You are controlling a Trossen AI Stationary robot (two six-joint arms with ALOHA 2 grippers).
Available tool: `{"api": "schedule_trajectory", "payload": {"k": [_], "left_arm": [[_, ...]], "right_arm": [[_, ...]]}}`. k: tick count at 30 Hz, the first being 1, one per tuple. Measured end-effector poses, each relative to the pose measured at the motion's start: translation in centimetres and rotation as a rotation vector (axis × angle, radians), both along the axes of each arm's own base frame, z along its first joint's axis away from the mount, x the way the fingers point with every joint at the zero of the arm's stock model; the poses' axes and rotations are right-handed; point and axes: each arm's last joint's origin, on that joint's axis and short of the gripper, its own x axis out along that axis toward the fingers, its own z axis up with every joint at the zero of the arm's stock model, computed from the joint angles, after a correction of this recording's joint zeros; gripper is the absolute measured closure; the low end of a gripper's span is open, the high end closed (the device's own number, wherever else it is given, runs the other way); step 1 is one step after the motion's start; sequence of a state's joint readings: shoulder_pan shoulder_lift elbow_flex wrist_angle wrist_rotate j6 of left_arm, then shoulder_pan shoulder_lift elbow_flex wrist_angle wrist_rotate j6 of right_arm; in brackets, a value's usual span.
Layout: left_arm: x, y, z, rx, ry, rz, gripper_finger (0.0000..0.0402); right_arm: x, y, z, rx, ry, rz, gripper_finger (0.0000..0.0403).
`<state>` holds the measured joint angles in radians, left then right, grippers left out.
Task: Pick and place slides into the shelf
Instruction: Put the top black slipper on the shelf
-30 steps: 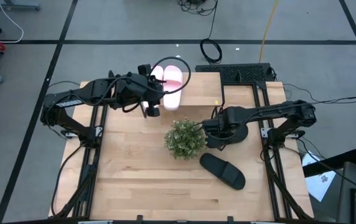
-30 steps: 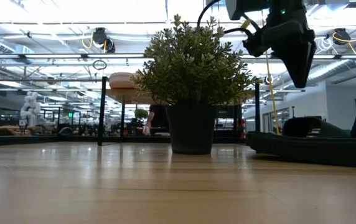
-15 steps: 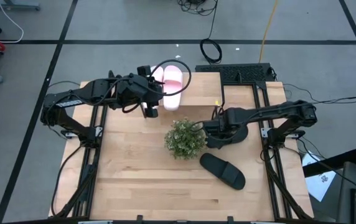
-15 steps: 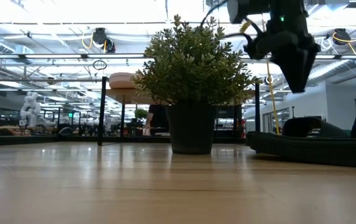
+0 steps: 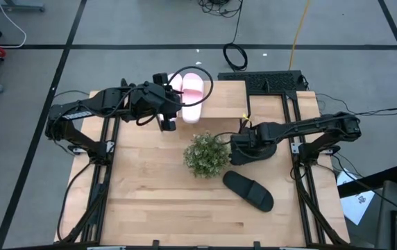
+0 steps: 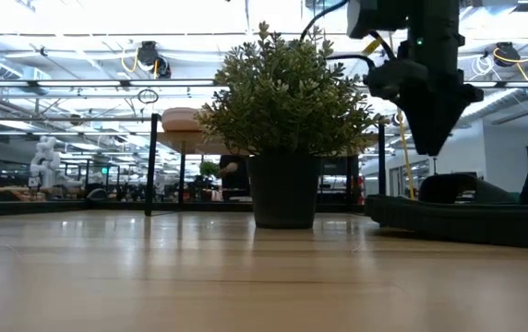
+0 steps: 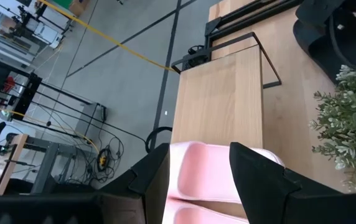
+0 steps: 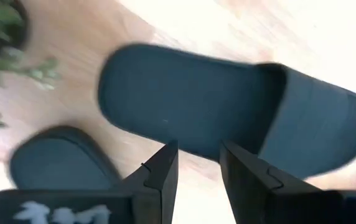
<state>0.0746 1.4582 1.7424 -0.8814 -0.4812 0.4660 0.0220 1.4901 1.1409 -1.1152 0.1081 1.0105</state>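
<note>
Slides of the pale pink pair [image 5: 192,96] lie side by side on the left end of the shelf [image 5: 226,98], at the far edge of the table [image 5: 150,201]; the left wrist view shows them just past that arm's own fingers, resting on the light board. The left gripper [image 5: 168,119] hangs at the near left corner of the shelf, just beside the pink pair, its fingers standing apart with nothing between them, as the gap in the left wrist view [image 7: 198,180] shows. The rest of the shelf board, to the right of the pink pair, shows bare wood with thin black legs at its right end.

Near the middle of the table stands the bushy green plant [image 5: 206,154] in a dark pot, well apart from the shelf on its near side. Just right of the plant the right gripper [image 5: 239,147] points down over the tabletop; in the low view [image 6: 427,138] it hangs above the wood, clear of it. Its fingers [image 8: 164,168] stand partly apart and hold nothing. The right wrist view shows a black slide [image 8: 228,112] lying on the table below the fingers, and the heel of a second black slide [image 8: 60,162] beside it. From above, one black slide [image 5: 248,190] lies on the near side of the right gripper, angled toward the near right.
</note>
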Motion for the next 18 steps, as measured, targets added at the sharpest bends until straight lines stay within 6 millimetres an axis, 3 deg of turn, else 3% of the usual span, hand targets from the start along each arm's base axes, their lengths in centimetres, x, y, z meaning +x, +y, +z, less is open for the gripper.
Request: {"api": "schedule_trajectory", "payload": {"k": [9,18], "left_arm": [[-0.1,0.3,-0.1,-0.007,0.009,0.016,0.0227],[-0.2,0.8,-0.1,-0.004,0.011,0.028,0.0227]], "right_arm": [[-2.1,-0.2,0.4,-0.035,-0.093,-0.128,0.0296],[-3.1,0.3,-1.1,0.033,-0.126,-0.192,0.0296]]}}
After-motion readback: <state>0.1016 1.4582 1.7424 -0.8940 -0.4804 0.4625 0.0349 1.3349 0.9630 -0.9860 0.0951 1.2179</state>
